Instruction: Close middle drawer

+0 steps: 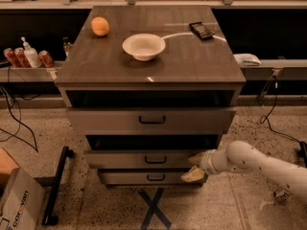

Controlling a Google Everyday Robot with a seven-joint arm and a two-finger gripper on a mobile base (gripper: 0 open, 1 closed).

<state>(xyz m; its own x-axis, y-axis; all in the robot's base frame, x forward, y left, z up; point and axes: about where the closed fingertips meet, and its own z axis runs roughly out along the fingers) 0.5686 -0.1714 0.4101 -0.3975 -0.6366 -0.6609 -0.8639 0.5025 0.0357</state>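
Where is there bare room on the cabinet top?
On the top, the whole front strip, between bowl and front edge, is bare. Crowded at the back: orange, bowl, cable, phone. The gripper, open, is low, at the middle drawer's right end.

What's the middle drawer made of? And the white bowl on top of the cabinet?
The middle drawer looks like grey-brown wood or wood-look board, with a dull, matt front. The bowl looks smooth and white, so plastic or ceramic; I cannot tell which. The gripper, open, is at the drawer's right end.
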